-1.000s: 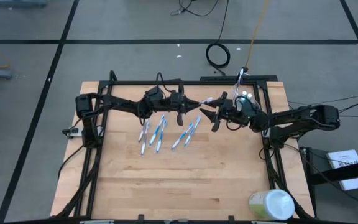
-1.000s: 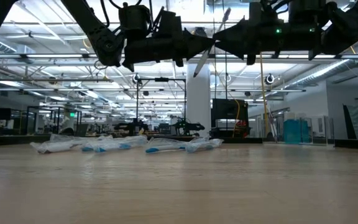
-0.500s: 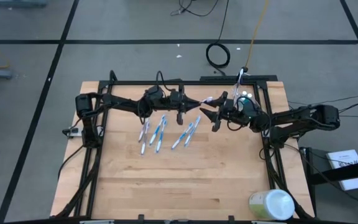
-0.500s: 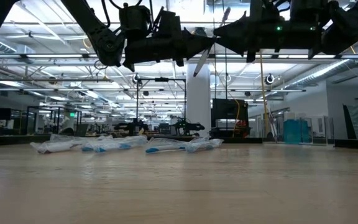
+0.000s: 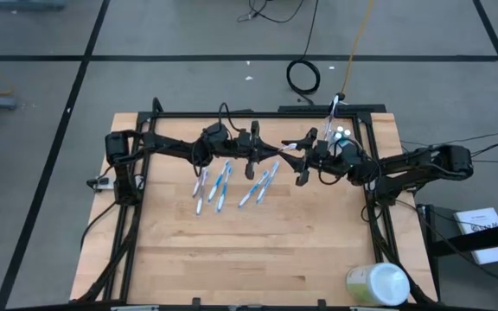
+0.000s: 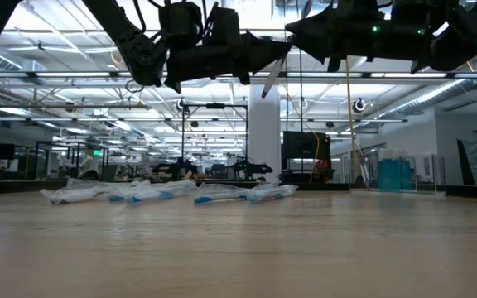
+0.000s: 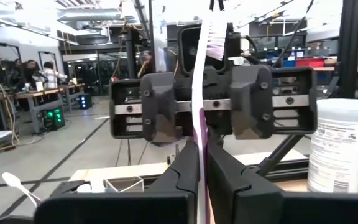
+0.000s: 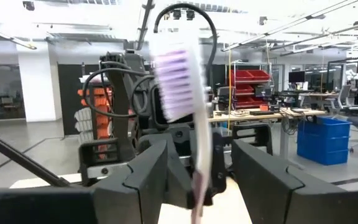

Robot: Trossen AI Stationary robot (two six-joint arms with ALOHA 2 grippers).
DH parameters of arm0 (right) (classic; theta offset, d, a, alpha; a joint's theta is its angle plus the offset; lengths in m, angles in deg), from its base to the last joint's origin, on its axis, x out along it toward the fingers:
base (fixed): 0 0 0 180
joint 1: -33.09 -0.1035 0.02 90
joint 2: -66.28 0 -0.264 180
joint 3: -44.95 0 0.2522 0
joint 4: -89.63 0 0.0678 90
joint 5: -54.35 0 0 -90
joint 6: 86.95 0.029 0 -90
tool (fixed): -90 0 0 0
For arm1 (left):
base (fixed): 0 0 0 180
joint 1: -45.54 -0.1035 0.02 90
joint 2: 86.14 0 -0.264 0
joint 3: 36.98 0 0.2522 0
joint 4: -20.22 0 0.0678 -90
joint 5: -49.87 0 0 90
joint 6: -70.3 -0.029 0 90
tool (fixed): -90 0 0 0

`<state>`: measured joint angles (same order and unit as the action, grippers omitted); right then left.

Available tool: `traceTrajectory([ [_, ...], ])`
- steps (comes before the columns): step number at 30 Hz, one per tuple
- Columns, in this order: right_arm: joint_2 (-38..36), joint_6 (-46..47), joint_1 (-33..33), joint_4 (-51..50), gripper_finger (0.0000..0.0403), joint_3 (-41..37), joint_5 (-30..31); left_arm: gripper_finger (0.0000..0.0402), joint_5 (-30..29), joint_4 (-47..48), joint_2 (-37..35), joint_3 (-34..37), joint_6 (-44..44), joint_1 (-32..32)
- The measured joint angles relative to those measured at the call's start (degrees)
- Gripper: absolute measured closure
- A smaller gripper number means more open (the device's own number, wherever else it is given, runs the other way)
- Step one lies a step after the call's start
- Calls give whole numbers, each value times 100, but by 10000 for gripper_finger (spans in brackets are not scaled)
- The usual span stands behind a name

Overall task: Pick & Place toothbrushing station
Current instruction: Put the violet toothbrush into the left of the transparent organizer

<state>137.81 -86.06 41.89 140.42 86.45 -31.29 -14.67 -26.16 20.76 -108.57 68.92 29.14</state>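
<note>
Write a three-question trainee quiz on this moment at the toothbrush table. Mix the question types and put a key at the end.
1. True or false: the left gripper is shut on the purple toothbrush.
2. Multiple choice: how do the right gripper's fingers stand around that brush? A) clamped on it; B) open on either side of it; C) far from it.
3. Fill in: in the high view, the wrapped toothbrushes lie on the wooden table, while the green-and-white container stands near its ______ corner on the right arm's side.

Key: 1 true; 2 B; 3 front.
</note>
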Motion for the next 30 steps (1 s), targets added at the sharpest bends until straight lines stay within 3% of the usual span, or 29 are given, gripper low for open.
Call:
traceTrajectory([
  [10,0,-316,-292,253,278,0,32,377,4,-28,0,0,-33,43],
  [18,0,-355,-289,285,317,0,34,392,35,-28,0,0,-44,42],
  [23,2,-355,-289,317,334,0,33,376,31,-28,-2,0,-42,42],
  [30,0,-355,-289,331,353,0,32,392,32,7,-2,0,-50,42],
])
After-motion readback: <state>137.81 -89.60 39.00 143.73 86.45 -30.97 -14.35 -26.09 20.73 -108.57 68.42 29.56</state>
